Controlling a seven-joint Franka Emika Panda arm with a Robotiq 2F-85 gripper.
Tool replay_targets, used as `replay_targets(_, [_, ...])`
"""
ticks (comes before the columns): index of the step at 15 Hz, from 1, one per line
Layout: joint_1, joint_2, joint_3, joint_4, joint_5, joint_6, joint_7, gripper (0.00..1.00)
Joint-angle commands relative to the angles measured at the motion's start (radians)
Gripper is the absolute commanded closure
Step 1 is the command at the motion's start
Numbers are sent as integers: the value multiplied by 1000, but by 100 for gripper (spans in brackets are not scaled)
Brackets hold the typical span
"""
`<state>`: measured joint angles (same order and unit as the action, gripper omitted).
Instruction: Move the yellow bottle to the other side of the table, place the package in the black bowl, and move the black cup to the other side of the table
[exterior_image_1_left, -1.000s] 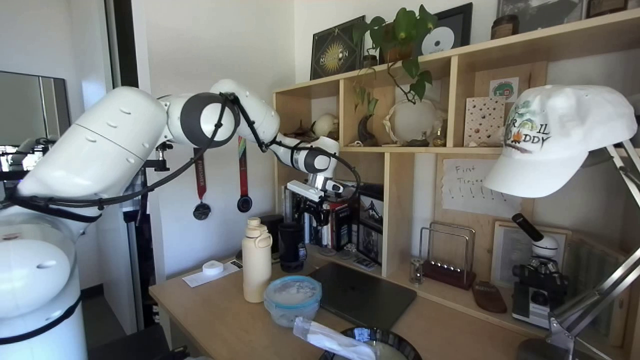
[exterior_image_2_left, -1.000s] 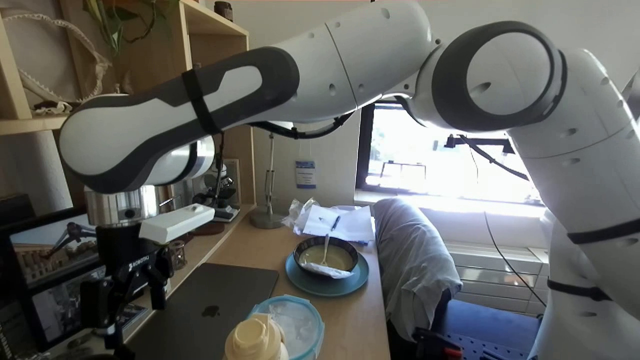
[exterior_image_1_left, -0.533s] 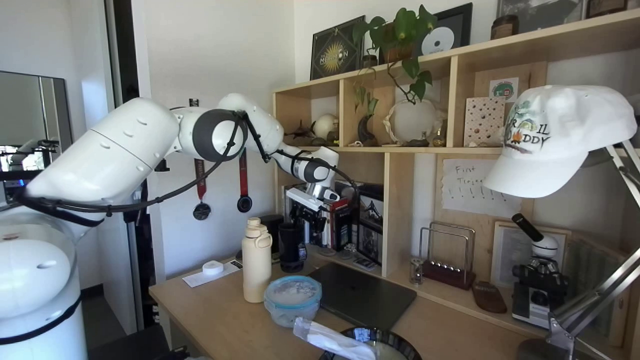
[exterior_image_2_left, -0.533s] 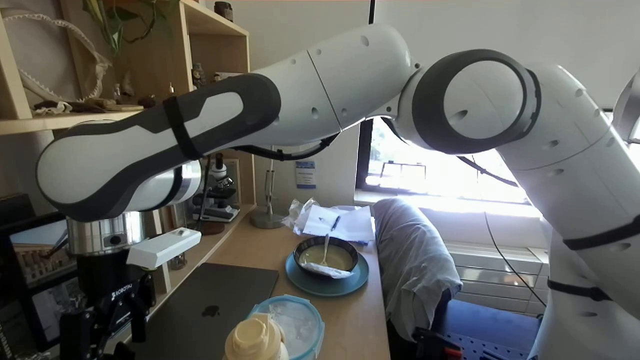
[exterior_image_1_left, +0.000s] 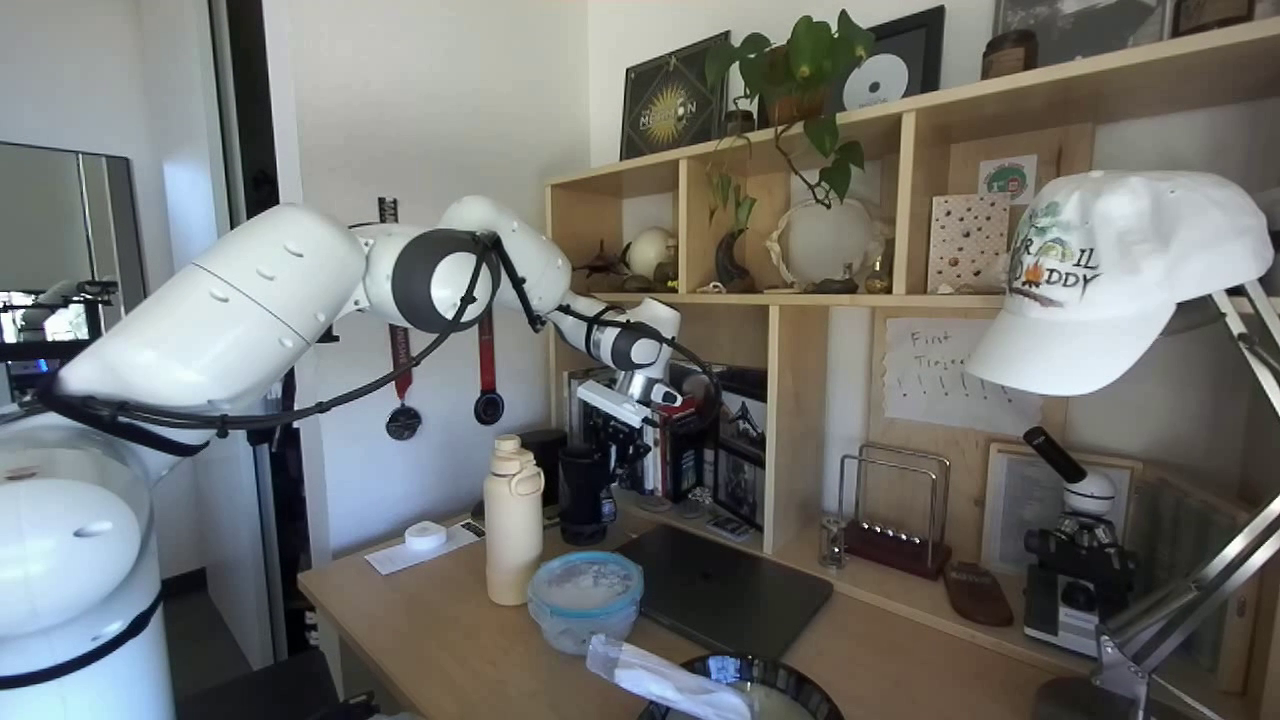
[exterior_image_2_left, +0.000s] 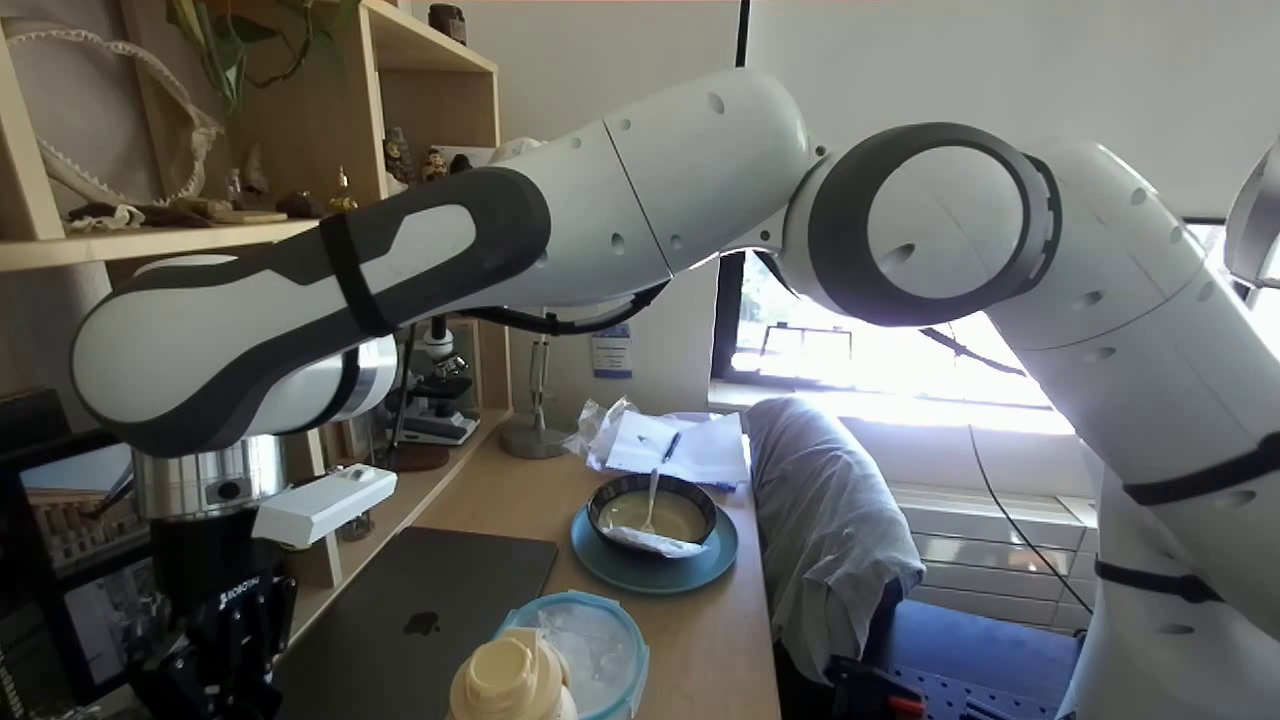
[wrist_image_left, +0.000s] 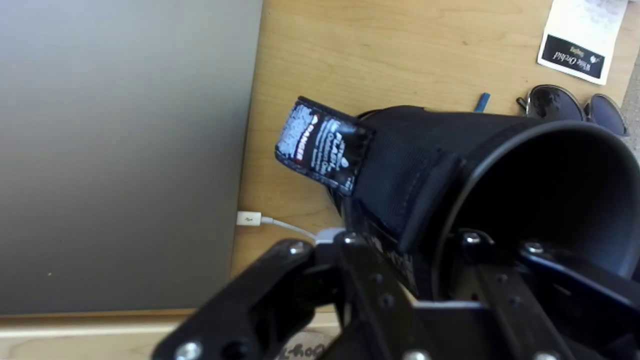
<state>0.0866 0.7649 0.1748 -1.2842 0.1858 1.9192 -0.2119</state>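
Jaws closing on black cup (wrist_image_left: 425, 145), label (wrist_image_left: 322, 145) "DANGER", "FLASH"

The wooden table (exterior_image_1_left: 420, 612) carries 1 yellow bottle (exterior_image_1_left: 514, 545), 1 laptop (exterior_image_1_left: 720, 590) along its back edge, 1 plate (exterior_image_2_left: 652, 580) near its front.

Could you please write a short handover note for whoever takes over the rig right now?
Gripper: at the black cup, whose rim shows between the jaws in the wrist view; whether it is clamped, I can't tell.
Things: yellow bottle upright beside the blue-rimmed container; package over the edge of the black bowl.
Done: package apparently placed, though overhanging. Bottle's move can't be confirmed.
Left: likely the cup's move.
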Motion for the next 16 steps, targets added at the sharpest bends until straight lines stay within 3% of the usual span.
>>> replay_targets(1, [-8,21,6,52,7,-26,-15,95])
replay_targets(3, [-11,21,-3,73,1,-40,0,99])
replay_targets(8, [-45,7,-60,112,-17,-30,49,94])
replay_targets(16, [-124,-33,-221,97,-103,7,225,94])
